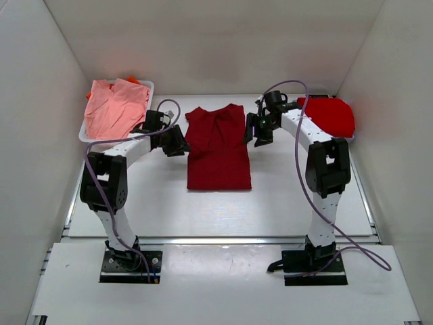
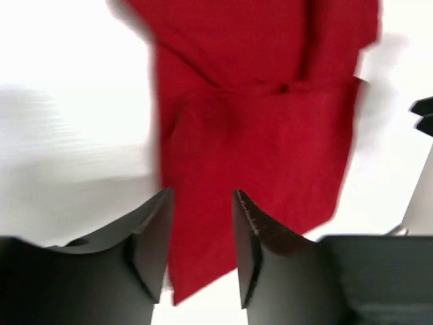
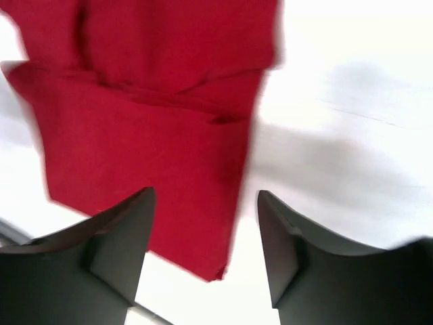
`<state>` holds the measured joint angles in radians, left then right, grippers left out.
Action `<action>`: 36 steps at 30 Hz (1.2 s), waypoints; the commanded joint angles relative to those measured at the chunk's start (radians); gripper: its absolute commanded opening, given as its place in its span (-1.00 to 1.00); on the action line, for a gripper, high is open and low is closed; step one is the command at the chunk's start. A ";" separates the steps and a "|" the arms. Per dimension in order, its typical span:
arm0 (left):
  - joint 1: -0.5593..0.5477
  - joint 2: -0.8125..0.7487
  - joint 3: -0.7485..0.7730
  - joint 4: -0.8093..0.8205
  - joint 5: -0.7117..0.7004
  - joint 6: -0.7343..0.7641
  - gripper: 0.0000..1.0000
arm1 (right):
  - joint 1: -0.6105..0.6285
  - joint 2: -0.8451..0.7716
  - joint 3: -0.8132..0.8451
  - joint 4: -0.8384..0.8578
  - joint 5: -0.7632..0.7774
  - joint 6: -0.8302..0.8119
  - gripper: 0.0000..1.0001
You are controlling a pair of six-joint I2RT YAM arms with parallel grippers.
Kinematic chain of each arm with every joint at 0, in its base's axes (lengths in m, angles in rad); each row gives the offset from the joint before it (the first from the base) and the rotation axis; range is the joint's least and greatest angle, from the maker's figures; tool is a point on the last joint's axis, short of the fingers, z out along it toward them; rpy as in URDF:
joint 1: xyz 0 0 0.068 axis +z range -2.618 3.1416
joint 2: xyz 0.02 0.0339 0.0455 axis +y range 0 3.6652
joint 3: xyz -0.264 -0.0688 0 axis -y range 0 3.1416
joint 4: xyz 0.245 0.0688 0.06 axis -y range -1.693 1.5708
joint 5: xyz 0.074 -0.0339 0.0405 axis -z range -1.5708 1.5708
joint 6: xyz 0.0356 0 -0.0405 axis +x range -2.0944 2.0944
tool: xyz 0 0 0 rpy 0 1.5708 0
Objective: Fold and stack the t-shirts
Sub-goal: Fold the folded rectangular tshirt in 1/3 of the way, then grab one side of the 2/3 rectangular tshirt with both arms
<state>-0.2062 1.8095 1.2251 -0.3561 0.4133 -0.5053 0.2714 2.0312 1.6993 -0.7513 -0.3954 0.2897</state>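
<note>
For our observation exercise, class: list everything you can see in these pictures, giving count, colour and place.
maroon t-shirt: one, dark red, table centre, between the arms
pink t-shirt: one, salmon, in the tray
red t-shirt: one, bright red, far right
tray: one, white, far left
table: one, white, under everything
left hand: one, black, open, by the maroon t-shirt's left edge
right hand: one, black, open, by its right edge

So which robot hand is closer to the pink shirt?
The left gripper. It sits just right of the pink shirt; the right gripper is farther away, beyond the maroon shirt.
</note>
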 commanded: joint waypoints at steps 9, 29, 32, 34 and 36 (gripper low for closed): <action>0.001 -0.254 -0.345 0.133 0.024 -0.042 0.08 | 0.012 -0.273 -0.428 0.137 0.032 0.029 0.23; -0.182 -0.198 -0.541 0.465 -0.131 -0.272 -0.50 | 0.071 -0.313 -0.810 0.524 -0.108 0.287 -0.38; -0.187 -0.187 -0.573 0.494 -0.093 -0.303 -1.00 | 0.074 -0.315 -0.811 0.506 -0.115 0.293 -1.00; -0.190 -0.240 -0.608 0.462 -0.091 -0.289 -1.00 | 0.095 -0.342 -0.831 0.486 -0.088 0.292 -1.00; -0.190 -0.289 -0.654 0.421 -0.091 -0.259 -1.00 | 0.114 -0.405 -0.886 0.475 -0.070 0.302 -1.00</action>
<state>-0.3882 1.6016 0.6285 0.1139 0.3035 -0.7895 0.3523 1.7027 0.8635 -0.2558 -0.4938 0.5835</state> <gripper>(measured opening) 0.042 0.033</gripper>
